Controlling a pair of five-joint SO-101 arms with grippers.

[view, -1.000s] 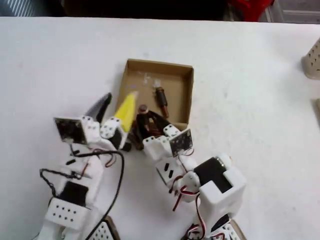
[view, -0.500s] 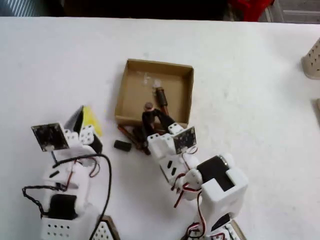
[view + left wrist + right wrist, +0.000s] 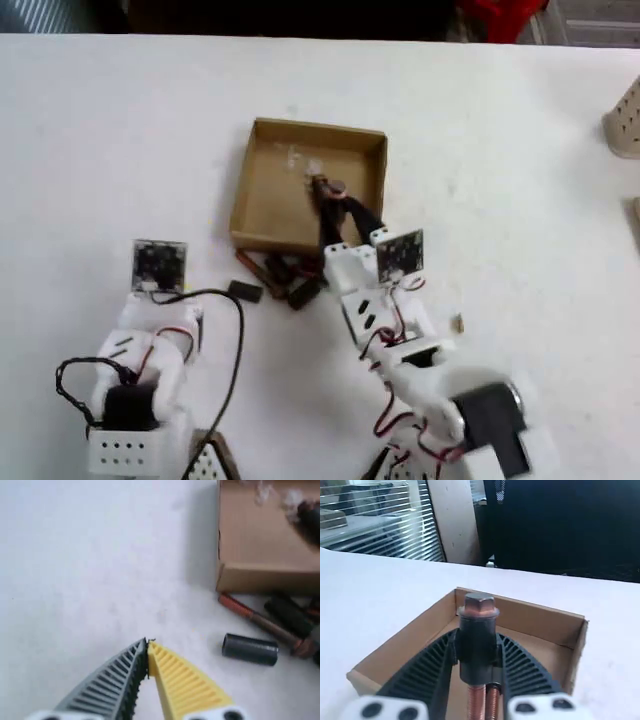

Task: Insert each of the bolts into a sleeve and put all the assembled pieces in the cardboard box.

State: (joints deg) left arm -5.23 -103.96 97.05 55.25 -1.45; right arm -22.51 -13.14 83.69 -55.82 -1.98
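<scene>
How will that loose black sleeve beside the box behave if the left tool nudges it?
The black sleeve is a smooth cylinder lying on its side on the white table, so it will probably roll rather than slide. It looks rigid and small, likely light; the left tool may knock it away easily.

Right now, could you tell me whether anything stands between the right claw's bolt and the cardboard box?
Nothing visible blocks it: the right claw holds the sleeved bolt over the cardboard box, though another piece lies just beneath.

A white table (image 3: 520,150) stands before slatted window blinds (image 3: 375,525) letting in daylight.
</scene>
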